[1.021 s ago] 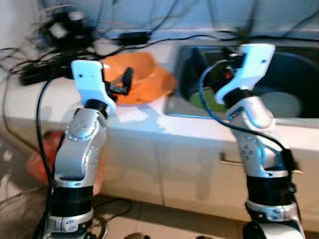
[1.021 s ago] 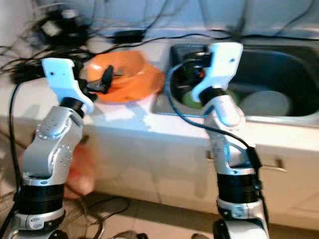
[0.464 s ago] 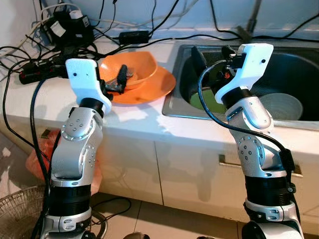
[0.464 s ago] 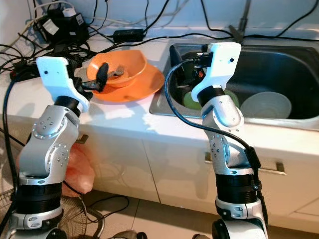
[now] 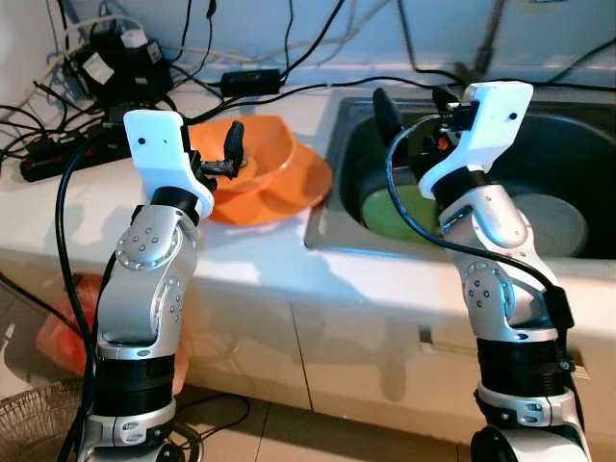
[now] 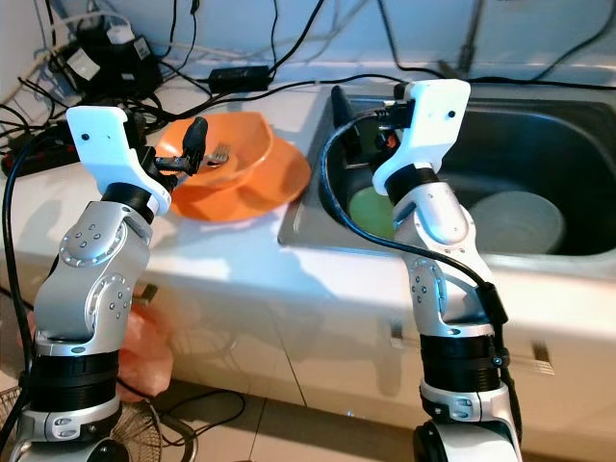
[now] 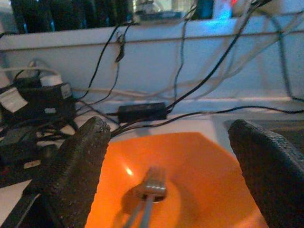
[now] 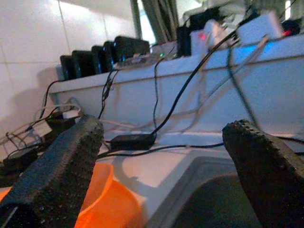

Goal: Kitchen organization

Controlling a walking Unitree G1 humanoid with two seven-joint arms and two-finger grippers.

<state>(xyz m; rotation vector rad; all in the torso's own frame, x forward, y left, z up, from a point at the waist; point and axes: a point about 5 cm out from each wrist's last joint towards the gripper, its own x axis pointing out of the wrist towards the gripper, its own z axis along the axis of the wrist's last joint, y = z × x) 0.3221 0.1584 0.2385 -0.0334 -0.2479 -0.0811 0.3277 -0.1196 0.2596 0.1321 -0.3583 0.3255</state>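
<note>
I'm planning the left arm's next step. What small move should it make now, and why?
Probably ease the left gripper down toward the fork in the orange bowl. Its fingers stand open on either side of the fork, above it and not yet touching, so a short descent would likely bring them around the handle. The right gripper hangs open over the sink.

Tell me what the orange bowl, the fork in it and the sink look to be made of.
The orange bowl looks like glossy plastic: even colour, soft highlight. The fork seems to be metal, grey with a dull shine. The sink appears to be brushed stainless steel, dark and faintly reflective.
</note>
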